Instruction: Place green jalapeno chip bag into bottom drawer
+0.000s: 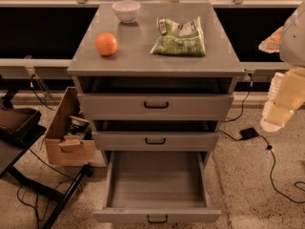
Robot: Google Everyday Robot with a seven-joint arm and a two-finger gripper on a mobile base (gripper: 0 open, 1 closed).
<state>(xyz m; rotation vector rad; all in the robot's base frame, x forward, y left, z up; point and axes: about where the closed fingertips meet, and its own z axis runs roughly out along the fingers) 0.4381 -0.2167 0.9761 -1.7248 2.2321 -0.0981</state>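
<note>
The green jalapeno chip bag (180,38) lies flat and crinkled on the right half of the grey cabinet top (143,61). The bottom drawer (157,213) is pulled out towards me, and its wide grey interior holds nothing. The two drawers above it stand only slightly out. My gripper (282,104) hangs on the pale arm at the right edge of the view. It is beside the cabinet and higher than its top, well to the right of the bag and above it, and touches nothing.
An orange (106,44) and a white bowl (126,10) sit on the left and back of the cabinet top. A cardboard box (66,137) stands on the floor to the left by a black stand (19,128). A black adapter (248,133) and cable lie on the right.
</note>
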